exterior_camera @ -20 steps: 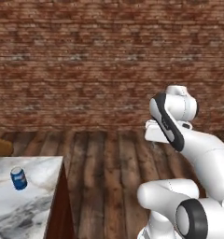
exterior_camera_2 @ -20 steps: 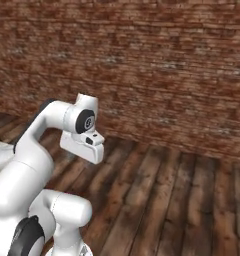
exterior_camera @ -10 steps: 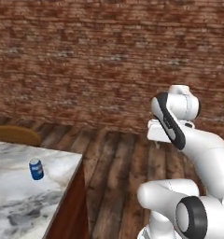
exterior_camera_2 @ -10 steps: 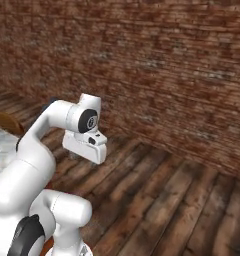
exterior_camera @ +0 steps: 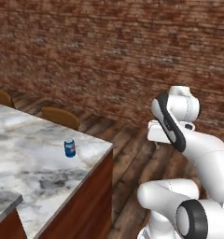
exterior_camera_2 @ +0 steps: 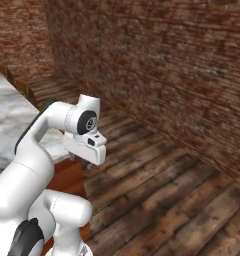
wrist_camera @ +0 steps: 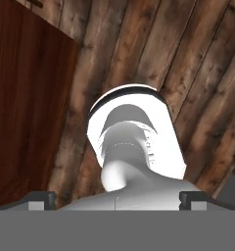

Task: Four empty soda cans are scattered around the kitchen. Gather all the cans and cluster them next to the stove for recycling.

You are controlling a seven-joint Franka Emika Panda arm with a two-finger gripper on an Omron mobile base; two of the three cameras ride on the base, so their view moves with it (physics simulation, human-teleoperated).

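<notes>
A blue soda can point(exterior_camera: 69, 148) with a silver top stands upright on the marble counter point(exterior_camera: 34, 182), near its right-hand corner. My arm is folded up over the base, with the hand point(exterior_camera: 158, 132) tucked below the wrist and pointing down, well to the right of the can and off the counter. In the hand view the gripper point(wrist_camera: 117, 200) is open, its two dark fingertips point(wrist_camera: 41, 198) wide apart with nothing between them. It looks down at the plank floor and at the counter's brown side panel point(wrist_camera: 26, 98). The stove is out of view.
Two wooden chair backs point(exterior_camera: 60, 116) point(exterior_camera: 0, 97) stand behind the counter. A brick wall point(exterior_camera: 109, 56) runs across the back and along the right point(exterior_camera_2: 182, 75). Open wooden floor point(exterior_camera_2: 167, 195) lies to the right of the counter's edge point(exterior_camera_2: 7, 115).
The whole picture has shifted, so the base has moved: the counter and the blue can now sit further into the left base view. The arm keeps its folded pose and the gripper stays open.
</notes>
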